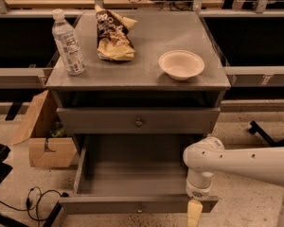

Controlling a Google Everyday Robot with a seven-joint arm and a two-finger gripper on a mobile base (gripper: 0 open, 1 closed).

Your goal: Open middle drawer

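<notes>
Middle drawer point(128, 176) just behind claw point(195, 213)

Cream claw point(195, 215) at grey middle drawer point(132, 176) front; white bowl point(181, 64).

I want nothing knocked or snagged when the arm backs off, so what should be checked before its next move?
1. Middle drawer pulled out, tray showing: ok.
2. Gripper at the right end of the drawer front, off the central knob: ok.
3. Whether the gripper is touching the front: cannot tell.
4. Drawer above shut, out of the arm's way: ok.
5. Water bottle upright, chip bag and bowl resting on the cabinet top, away from the arm: ok.
6. Floor cable near the drawer's left corner, far from the gripper: ok.
</notes>
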